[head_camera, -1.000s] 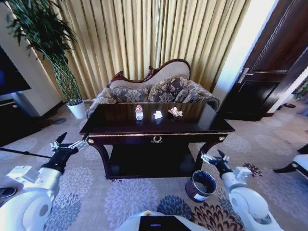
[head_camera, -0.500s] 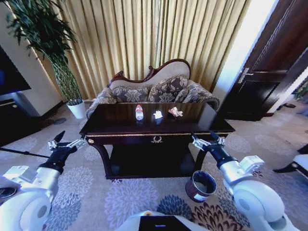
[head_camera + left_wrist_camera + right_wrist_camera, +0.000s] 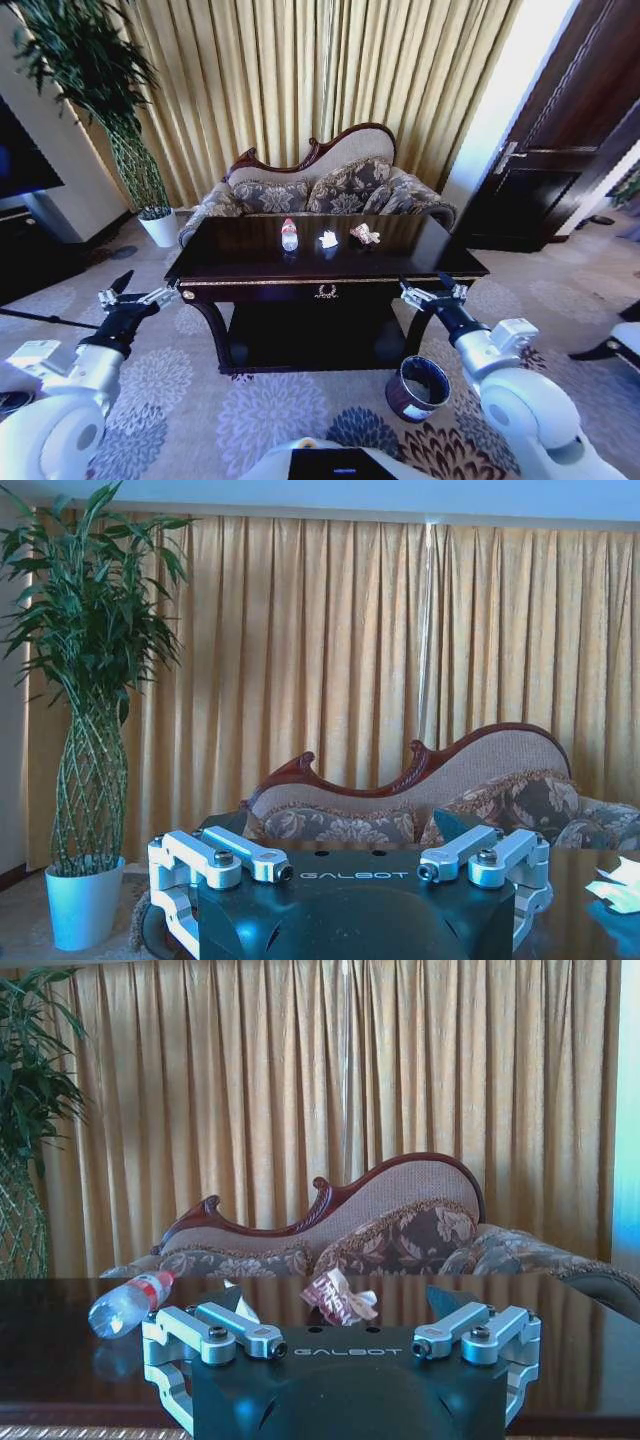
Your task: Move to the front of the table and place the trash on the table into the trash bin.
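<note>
A: On table point(image 3: 240, 262), far half near the sofa point(image 3: 320, 185): bottle point(image 3: 289, 233), white paper point(image 3: 328, 238), reddish wrapper point(image 3: 364, 233), in a row, apart from each other. None picked up.

B: Bin?

A: Trash bin point(image 3: 418, 387) on the carpet point(image 3: 250, 410), front-right of the table, by its right leg, just under the right arm.

B: Pincers?

A: Left pincer point(image 3: 135, 296) spread, holding nothing, off the table's left front corner, well above the top. Right pincer point(image 3: 433, 292) spread too, holding nothing, at the front right edge, above the tabletop. In the right wrist view the bottle point(image 3: 130, 1303) lies on its side and the wrapper point(image 3: 338, 1298) sits dead ahead.

B: Step?

A: Looks like the drive-up is done, robot squared to the table front. I'd call it start of reach for the first item, right arm.

B: Next move needs?

A: My guess: right pincer goes forward over the edge and across the top. The items are well back, so a long reach. Wrapper is closest to its line. Crumpled and light, so close low on it.
</note>
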Controlling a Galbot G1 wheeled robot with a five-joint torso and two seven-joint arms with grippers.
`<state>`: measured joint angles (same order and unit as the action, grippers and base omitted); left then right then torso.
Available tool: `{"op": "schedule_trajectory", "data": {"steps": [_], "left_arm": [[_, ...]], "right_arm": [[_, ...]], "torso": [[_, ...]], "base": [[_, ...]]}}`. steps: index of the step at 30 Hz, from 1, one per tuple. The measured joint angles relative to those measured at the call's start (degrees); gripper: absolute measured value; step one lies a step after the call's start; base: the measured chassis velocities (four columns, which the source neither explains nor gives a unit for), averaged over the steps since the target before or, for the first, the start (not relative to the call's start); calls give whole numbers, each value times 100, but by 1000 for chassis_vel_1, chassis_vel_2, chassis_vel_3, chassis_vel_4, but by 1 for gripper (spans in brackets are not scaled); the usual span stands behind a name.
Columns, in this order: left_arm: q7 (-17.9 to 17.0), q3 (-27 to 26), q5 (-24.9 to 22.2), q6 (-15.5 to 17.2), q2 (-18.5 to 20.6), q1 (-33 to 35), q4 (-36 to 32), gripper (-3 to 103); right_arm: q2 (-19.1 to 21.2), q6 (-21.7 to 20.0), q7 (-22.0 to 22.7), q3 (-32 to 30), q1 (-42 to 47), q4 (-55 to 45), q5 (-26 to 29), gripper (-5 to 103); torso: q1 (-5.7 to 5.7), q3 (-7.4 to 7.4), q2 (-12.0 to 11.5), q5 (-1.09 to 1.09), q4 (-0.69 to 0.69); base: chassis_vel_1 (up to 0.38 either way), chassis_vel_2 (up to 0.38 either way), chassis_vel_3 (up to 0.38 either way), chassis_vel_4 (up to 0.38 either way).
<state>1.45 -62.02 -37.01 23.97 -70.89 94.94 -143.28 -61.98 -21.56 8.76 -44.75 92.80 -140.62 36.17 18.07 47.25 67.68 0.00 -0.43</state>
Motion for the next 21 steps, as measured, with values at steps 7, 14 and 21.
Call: {"op": "schedule_trajectory", "data": {"steps": [7,14,21], "left_arm": [[5,13,12,6,-2,2,0,100],[8,-9,14,6,12,6,1,100],[7,-22,4,-45,7,89,2,100]], "right_arm": [[43,-12,0,-11,-64,-6,37,100],[87,-17,-1,59,-67,-43,48,100],[389,-186,8,98,-341,123,384,100]], "torso": [[3,1,-1,0,0],[9,3,-4,-1,-1],[-3,-2,1,0,0]], "base": [[-171,179,174,-183],[-155,144,160,-142],[-24,7,10,-13]]}}
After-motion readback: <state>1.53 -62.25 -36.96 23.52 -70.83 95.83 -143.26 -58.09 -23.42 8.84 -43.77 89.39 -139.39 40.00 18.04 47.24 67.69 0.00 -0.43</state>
